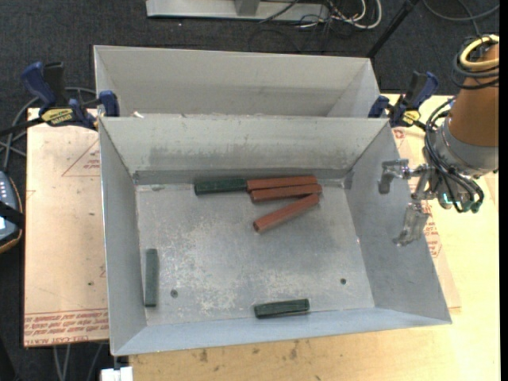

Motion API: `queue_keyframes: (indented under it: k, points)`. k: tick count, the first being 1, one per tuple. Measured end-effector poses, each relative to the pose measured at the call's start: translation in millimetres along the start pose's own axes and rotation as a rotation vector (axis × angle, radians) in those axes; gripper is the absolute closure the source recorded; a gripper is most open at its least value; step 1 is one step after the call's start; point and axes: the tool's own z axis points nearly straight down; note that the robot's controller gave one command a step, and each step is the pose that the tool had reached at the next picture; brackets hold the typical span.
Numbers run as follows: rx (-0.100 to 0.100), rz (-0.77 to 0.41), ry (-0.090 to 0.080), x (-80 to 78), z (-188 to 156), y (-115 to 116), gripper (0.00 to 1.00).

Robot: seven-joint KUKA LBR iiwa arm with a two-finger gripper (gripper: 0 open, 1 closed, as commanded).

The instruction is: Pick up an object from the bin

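Red-brown bars [282, 185], three close together, lying well apart from gripper [399, 201], toward view's left; dark green bar [221, 186] touching their far end. Fingers [409, 225] spread wide, gripping nothing (over right sloped wall of bin [381, 260]).

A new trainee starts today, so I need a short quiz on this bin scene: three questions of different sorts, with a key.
1. How many dark green bars lie on the floor of the bin?
2. True or false: the gripper holds a red-brown bar.
3. Where is the gripper? A) over the bin's right wall B) at the bin's left wall C) down on the middle of the floor
Key: 1) three; 2) false; 3) A
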Motion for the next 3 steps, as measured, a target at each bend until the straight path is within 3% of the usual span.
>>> queue_keyframes:
  k: [1, 2, 3]
  points:
    - [-0.002, 0.137, -0.007, -58.6, 40.2, 52.5, 0.0]
    - [-0.001, 0.048, -0.008, -72.8, 168.4, 111.8, 0.0]
    - [0.001, 0.051, -0.013, -74.8, 162.7, 109.6, 1.0]
